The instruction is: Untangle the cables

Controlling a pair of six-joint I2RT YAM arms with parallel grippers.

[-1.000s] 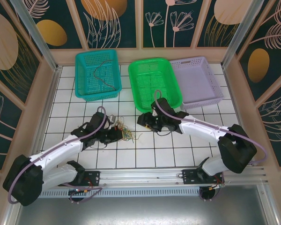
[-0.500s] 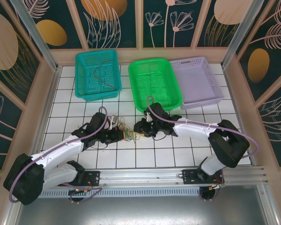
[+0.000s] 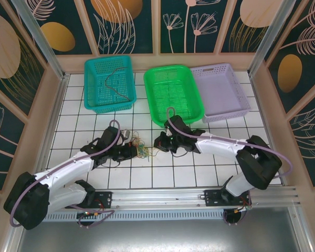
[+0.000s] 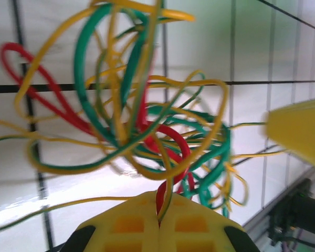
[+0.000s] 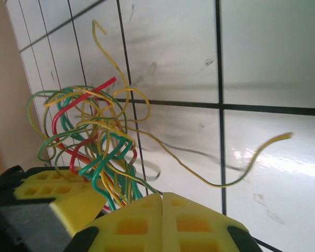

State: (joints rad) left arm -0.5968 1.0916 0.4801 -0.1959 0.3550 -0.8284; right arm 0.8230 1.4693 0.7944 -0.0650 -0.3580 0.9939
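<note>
The cables (image 3: 142,150) are a small tangle of red, green and yellow wires on the white tiles between my two grippers. My left gripper (image 3: 132,151) meets the tangle from the left. Its jaws are shut on a red and a yellow-green wire (image 4: 168,197), and the loops (image 4: 142,121) spread out just beyond them. My right gripper (image 3: 158,142) comes in from the right with its jaws shut, and a yellow-green strand (image 5: 147,185) from the tangle (image 5: 94,142) runs into their seam. One loose yellow wire end (image 5: 275,140) curls free over the tiles.
A teal basket (image 3: 92,100) at the back left holds a dark cable (image 3: 113,81). A green basket (image 3: 192,111) and a lilac basket (image 3: 241,109) stand behind the right arm. Wooden walls enclose the tiled table.
My right gripper has moved left to the tangle and its jaws have gone from part open to shut. The left gripper has stayed shut in place.
</note>
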